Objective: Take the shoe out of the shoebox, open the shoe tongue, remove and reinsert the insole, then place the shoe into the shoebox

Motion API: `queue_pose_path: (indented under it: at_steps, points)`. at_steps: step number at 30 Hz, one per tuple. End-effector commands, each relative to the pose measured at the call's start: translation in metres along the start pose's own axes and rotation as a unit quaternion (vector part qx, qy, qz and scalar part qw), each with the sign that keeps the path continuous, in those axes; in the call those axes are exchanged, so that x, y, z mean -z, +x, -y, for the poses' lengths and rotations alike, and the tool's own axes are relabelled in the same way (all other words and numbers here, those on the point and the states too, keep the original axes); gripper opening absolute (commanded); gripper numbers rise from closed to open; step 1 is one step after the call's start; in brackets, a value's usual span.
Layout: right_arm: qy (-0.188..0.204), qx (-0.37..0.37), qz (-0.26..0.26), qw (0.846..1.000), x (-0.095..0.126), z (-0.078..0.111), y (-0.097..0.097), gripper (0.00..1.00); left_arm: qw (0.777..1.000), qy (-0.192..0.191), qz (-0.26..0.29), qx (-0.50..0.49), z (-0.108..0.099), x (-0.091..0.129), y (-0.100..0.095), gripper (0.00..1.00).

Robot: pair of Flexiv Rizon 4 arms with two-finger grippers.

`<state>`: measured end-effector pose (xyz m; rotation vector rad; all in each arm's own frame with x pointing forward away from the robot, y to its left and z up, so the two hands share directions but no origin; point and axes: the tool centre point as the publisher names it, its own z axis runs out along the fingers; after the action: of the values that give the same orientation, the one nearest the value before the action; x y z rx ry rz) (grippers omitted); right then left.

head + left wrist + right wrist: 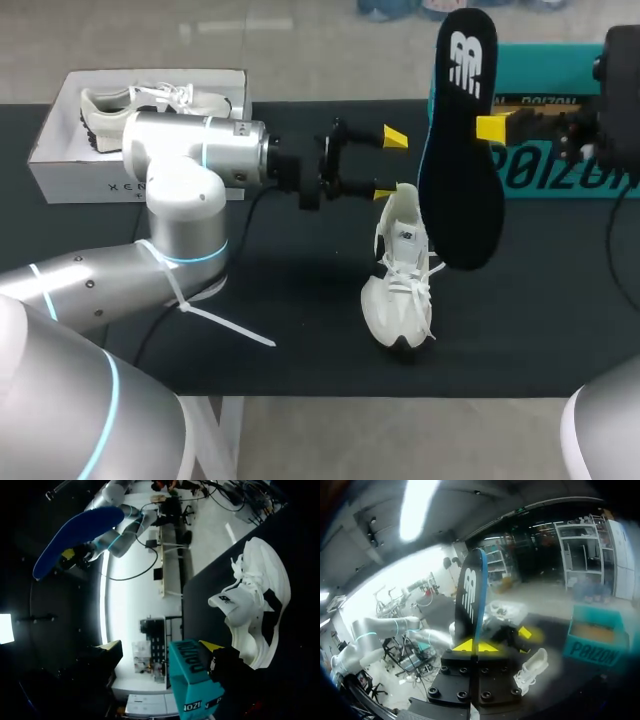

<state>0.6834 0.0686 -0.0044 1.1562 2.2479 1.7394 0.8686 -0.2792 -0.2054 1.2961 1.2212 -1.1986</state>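
Your right gripper [476, 646] is pinched flat on the insole [462, 170], both yellow tips pressed against its two faces near the logo end. The insole hangs in the air on the shoe's right side, with its long axis close to upright. The logo end is on top, and the broader end points down and drops to about the level of the shoe's laces.

Your left gripper [390, 166] has its jaws spread wide and holds nothing. It sits above the far end of the shoe [398, 290], and its lower finger is just beside the heel. You cannot tell from these views whether that finger touches the heel.

The shoe lies on the dark table [300, 330], toe toward the near edge and opening at the far end, where the heel stands up.

Reinsertion looks like the step in hand, and it turns on one relation. The shoe's opening lies below and to the left of the insole's lower end, and the insole's axis is nearly square to the shoe's. You will likely need to tip the broad end toward the toe. The left gripper is the nearer one to hold the tongue back.

The teal shoebox [565, 160] stands beyond the shoe to its right. A white box [60, 150] sits far to the shoe's left.
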Motion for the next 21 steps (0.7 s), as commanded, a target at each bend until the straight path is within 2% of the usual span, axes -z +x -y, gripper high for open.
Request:
queue_pose_path:
  at_steps: [1,5,8,15,21]
  points:
    - [0.009,-0.049,-0.026,0.998,0.021,0.008,-0.056,0.0,1.0,-0.002,0.001,-0.001,0.001,-0.001,0.001,1.0]
    - [0.01,-0.112,-0.042,0.993,0.029,0.024,-0.091,0.0,1.0,-0.002,0.001,-0.001,0.001,-0.001,0.001,1.0]
    - [0.027,-0.154,-0.046,0.987,0.023,0.033,-0.111,0.0,1.0,-0.002,0.001,-0.001,0.001,-0.001,0.001,1.0]
    - [0.072,-0.193,-0.061,0.977,-0.009,0.045,-0.138,0.0,1.0,-0.002,0.001,-0.001,0.001,-0.001,0.001,1.0]
    - [0.096,-0.204,-0.063,0.972,-0.035,0.046,-0.156,0.0,1.0,0.004,0.006,-0.008,0.003,-0.006,0.002,1.0]
